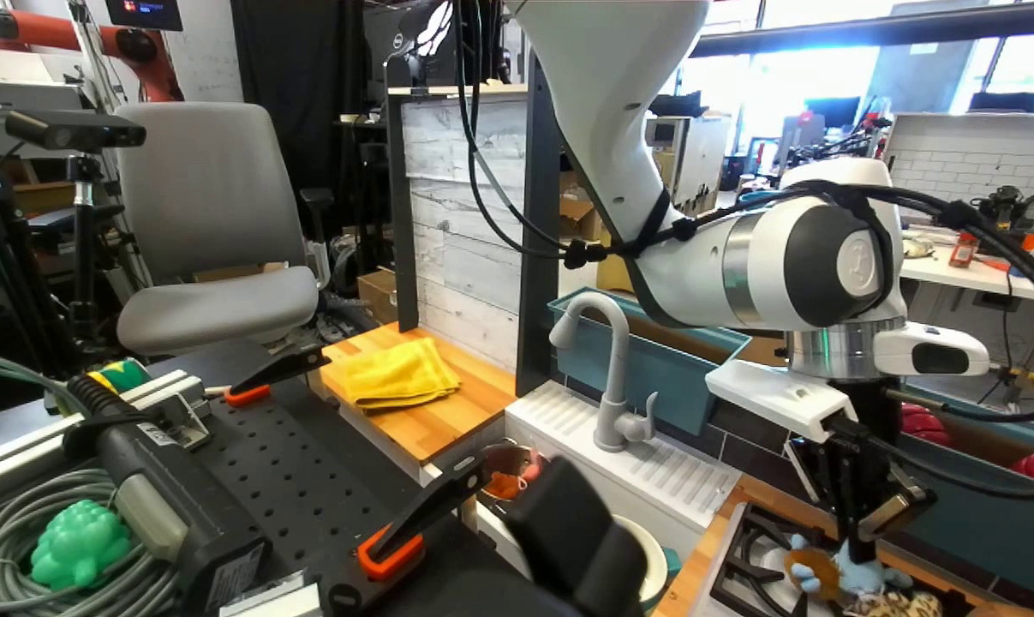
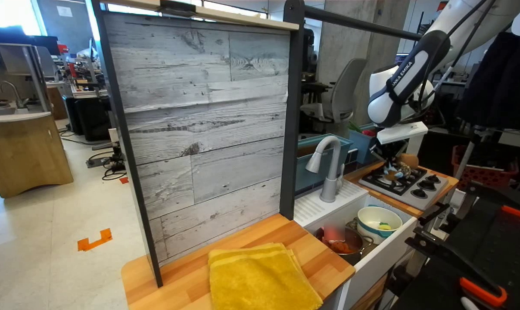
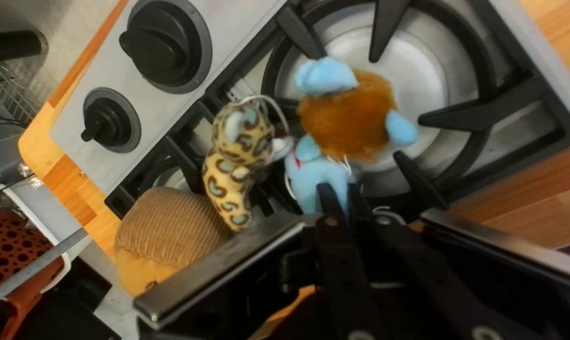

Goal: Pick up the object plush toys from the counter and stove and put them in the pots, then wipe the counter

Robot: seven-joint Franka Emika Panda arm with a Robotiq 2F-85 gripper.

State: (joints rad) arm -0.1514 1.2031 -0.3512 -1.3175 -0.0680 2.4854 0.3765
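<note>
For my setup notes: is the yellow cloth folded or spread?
Folded: in an exterior view, the yellow cloth shows stacked layers along its edges.

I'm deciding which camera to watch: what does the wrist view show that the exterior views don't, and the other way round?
Only the wrist view: fabric of the blue-and-orange plush between the fingers of the pincer, and a thin white loop beside the head of the leopard plush.

Only the exterior views: the yellow cloth, the faucet, and the metal pot and white pot in the sink.

Shared by all: both plushes, the brown ribbed object, the stove and the pincer.
</note>
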